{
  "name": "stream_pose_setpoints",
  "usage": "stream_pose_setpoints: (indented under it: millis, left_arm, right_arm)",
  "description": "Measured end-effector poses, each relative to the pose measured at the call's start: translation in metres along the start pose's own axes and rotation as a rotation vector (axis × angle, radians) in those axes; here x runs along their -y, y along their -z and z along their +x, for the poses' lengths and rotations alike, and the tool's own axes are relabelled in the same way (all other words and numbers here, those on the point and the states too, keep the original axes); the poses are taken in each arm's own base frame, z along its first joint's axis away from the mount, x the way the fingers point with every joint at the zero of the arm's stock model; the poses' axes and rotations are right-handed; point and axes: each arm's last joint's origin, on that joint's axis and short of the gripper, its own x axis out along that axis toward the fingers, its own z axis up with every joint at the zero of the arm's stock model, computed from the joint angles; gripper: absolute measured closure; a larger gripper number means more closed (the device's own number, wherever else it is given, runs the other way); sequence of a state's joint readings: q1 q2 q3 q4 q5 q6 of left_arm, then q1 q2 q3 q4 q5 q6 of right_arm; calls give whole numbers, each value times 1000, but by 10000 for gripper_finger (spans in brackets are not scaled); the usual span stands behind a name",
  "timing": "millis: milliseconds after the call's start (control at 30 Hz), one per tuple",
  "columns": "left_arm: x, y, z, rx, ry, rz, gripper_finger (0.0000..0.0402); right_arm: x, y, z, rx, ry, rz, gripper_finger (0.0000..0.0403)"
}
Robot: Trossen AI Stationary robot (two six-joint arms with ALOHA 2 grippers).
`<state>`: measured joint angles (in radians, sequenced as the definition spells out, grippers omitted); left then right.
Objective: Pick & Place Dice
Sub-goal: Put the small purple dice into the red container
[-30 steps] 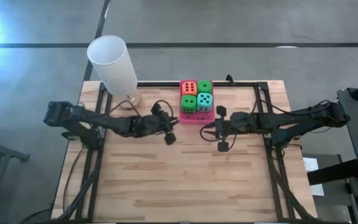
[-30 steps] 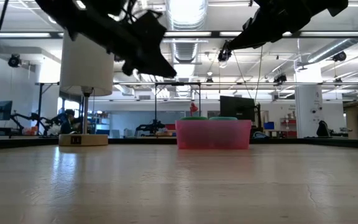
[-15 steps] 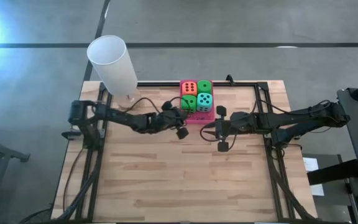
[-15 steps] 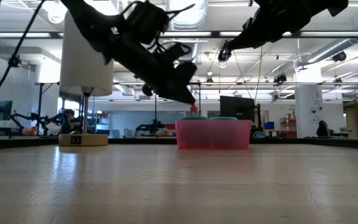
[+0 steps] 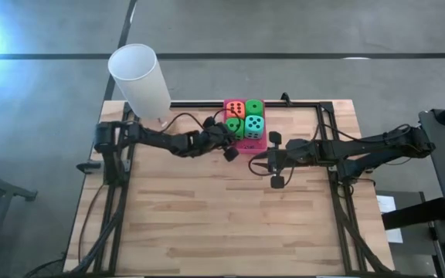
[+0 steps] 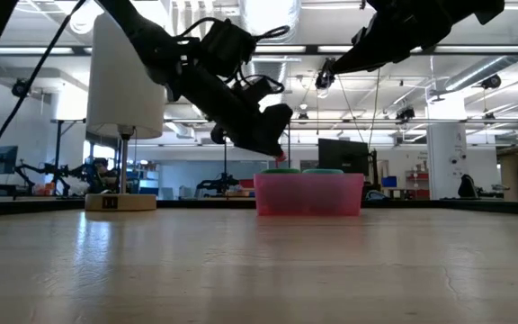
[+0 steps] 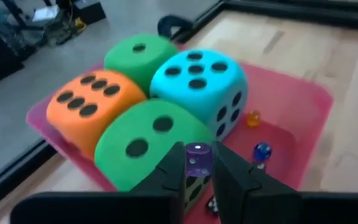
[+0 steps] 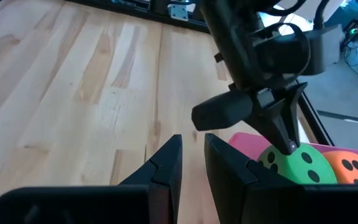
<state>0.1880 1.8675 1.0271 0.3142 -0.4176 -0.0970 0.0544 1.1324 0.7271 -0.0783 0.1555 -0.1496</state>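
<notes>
- Landmark: a pink tray [image 5: 254, 144] stands at the far middle of the wooden table [image 5: 230, 216]. All places below are given against it.
- Contents: four large dice sit packed in a two-by-two block inside the tray. They are an orange-red die [image 5: 235, 109], a green die [image 5: 254, 109] beside it, a second green die [image 5: 236, 127] on the nearer row, and a teal die [image 5: 254, 126].
- Left wrist view: three very small dice lie on the bare pink floor of the tray beside the teal die [image 7: 199, 84], one amber [image 7: 253, 117], one blue [image 7: 261, 150], and one dark one partly hidden.
- Left gripper [image 5: 230, 133]: positioned over the tray's left edge, just above the nearer green die [image 7: 151, 146]. Its fingers [image 7: 166, 174] are clenched on a small translucent purple die [image 7: 198, 160], which is clear of the tray floor.
- Low view: the left gripper [image 6: 277, 148] points down at the tray [image 6: 308, 195] from its left side, tip just above the rim.
- Right gripper [image 5: 258, 164]: hangs just off the tray's near right corner, over bare table. Its fingers are drawn nearly together, with a narrow gap and nothing between them.
- Other item: a white lamp [image 5: 140, 79] stands well to the left of the tray, at the table's far left corner.
</notes>
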Motion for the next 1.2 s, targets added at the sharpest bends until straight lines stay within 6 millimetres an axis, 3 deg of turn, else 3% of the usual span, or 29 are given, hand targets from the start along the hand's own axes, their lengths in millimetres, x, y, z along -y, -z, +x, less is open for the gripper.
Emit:
stream_pose_setpoints:
  millis: [200,600,867,1200]
  left_arm:
    - [-1,3,1,-29,-5,4,344]
    - [-4,3,2,-31,-13,-83,294]
    - [-5,18,13,-78,-30,-61,292]
    - [-5,16,13,-72,-28,-10,291]
  right_arm:
    - [0,0,0,-1,0,0,339]
    - [0,0,0,-1,0,0,339]
    - [0,0,0,0,0,0,339]
    - [0,0,0,-1,-1,0,339]
